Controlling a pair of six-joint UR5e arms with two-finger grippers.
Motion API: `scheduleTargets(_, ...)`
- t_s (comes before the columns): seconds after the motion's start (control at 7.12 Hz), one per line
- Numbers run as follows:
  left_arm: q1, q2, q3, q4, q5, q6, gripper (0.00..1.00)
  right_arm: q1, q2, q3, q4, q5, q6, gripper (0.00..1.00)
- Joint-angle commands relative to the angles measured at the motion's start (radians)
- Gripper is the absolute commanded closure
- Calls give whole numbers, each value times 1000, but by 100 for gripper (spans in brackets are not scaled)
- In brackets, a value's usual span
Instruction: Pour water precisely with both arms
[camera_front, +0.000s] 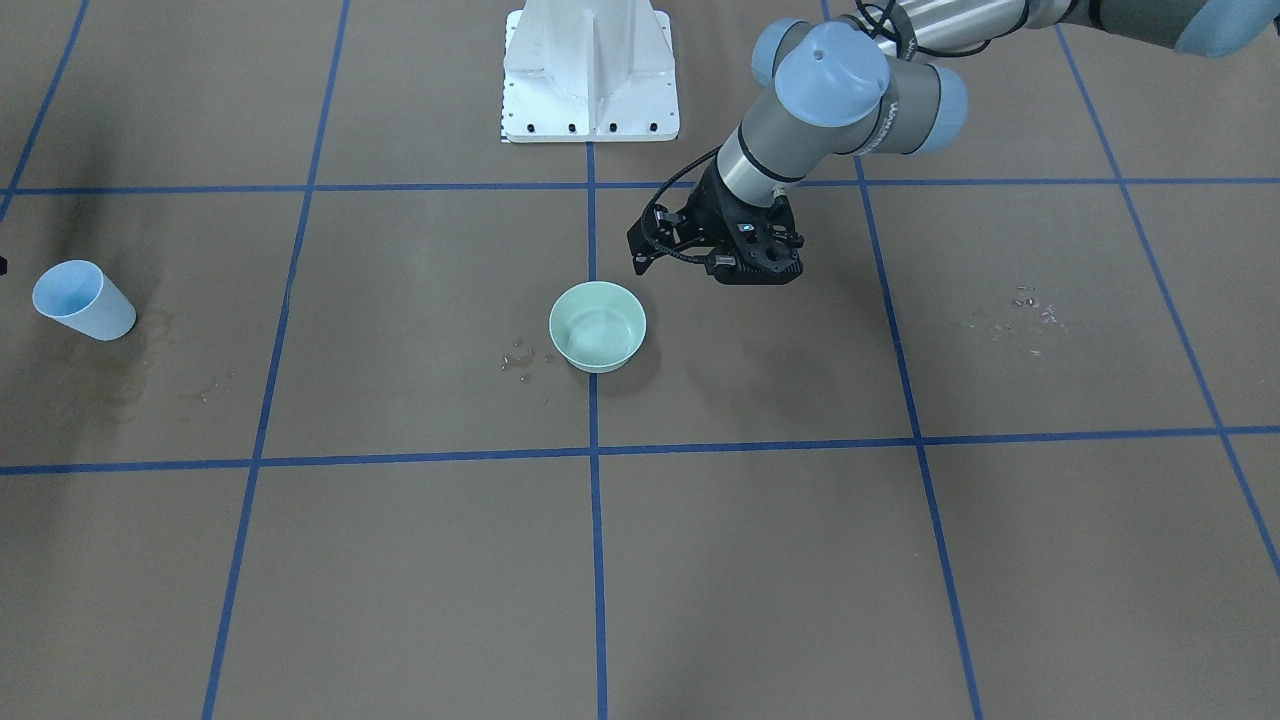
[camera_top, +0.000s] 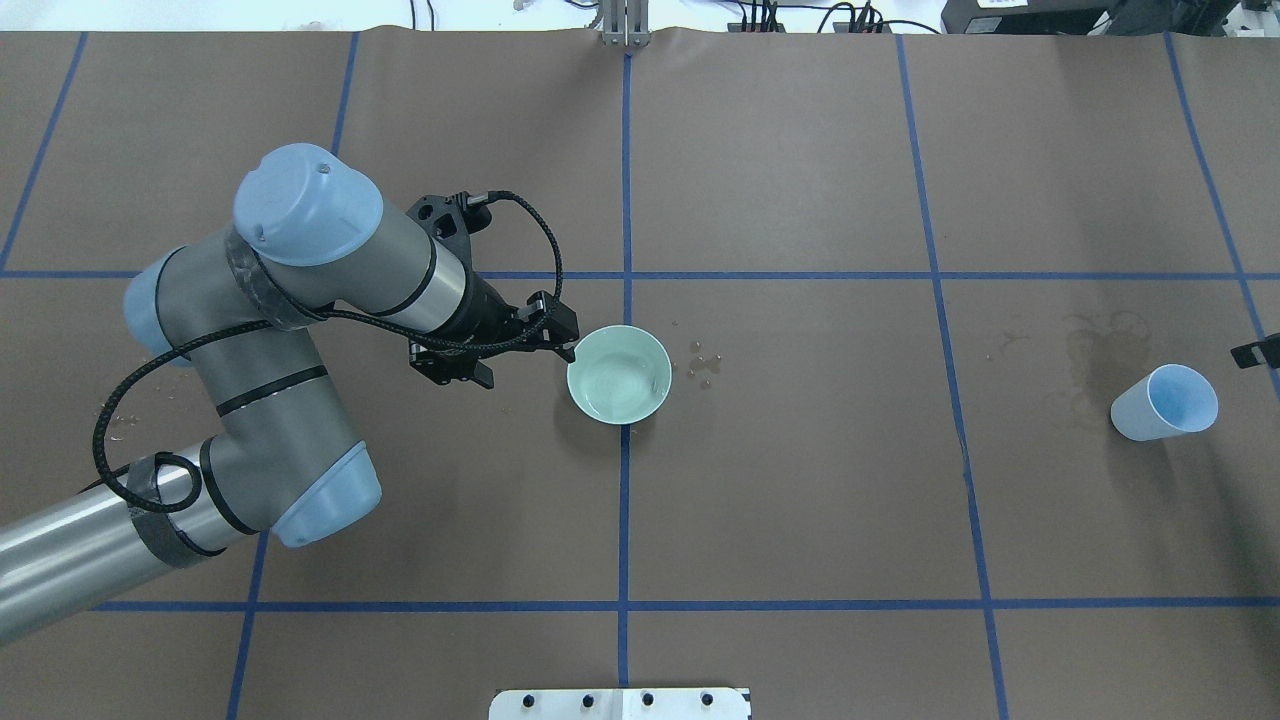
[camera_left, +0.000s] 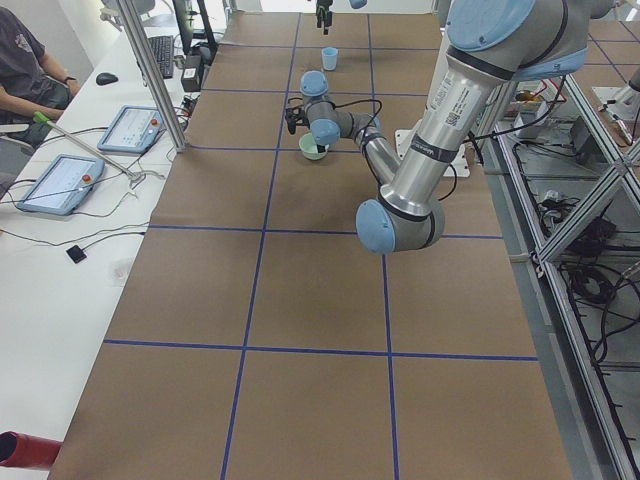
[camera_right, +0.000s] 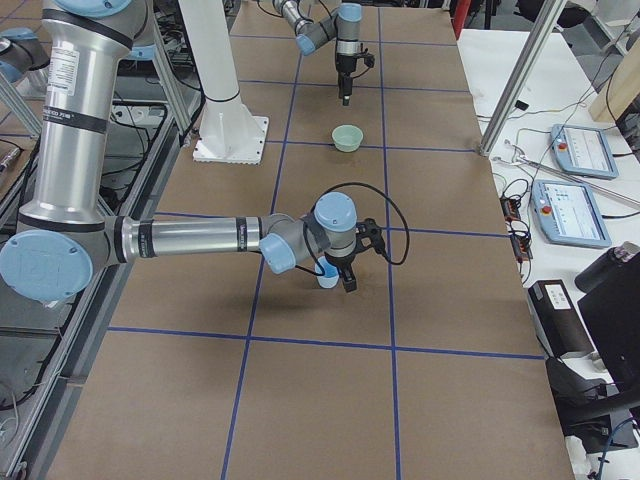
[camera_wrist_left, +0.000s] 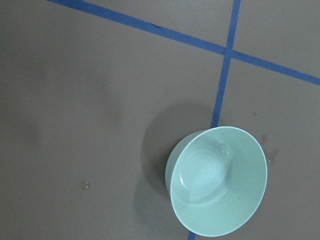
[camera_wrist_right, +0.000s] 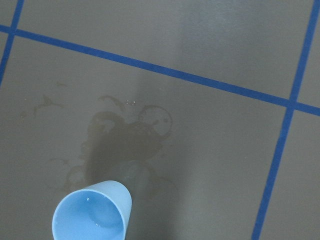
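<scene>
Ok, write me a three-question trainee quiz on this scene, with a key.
1. True or false: the green bowl sits across a blue tape line.
2. Which gripper is next to the bowl? A) left B) right
3. Name the vessel that has dried ring stains on the paper beside it.

Key: 1 true. 2 A, the left gripper. 3 the blue cup.

Brown table (camera_top: 800, 500), blue tape grid (camera_top: 625, 200); green bowl (camera_top: 619, 374), blue cup (camera_top: 1165, 402), water droplets (camera_top: 703, 362).
</scene>
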Motion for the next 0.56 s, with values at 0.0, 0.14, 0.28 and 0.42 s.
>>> scheduleTargets(0.0,-8,4,-1,0,0,0,0,-71,-88,-4,306,-33,145,0)
scheduleTargets(0.14,-6,4,-2,0,0,0,0,-105,-102,-2,389,-71,235,0)
scheduleTargets(0.28,-8,7,-4,0,2,0,0,-142,-147,-2,473,-136,244,0)
scheduleTargets(0.42,-14,8,-4,0,3,0,0,-159,-175,-4,530,-167,246,0)
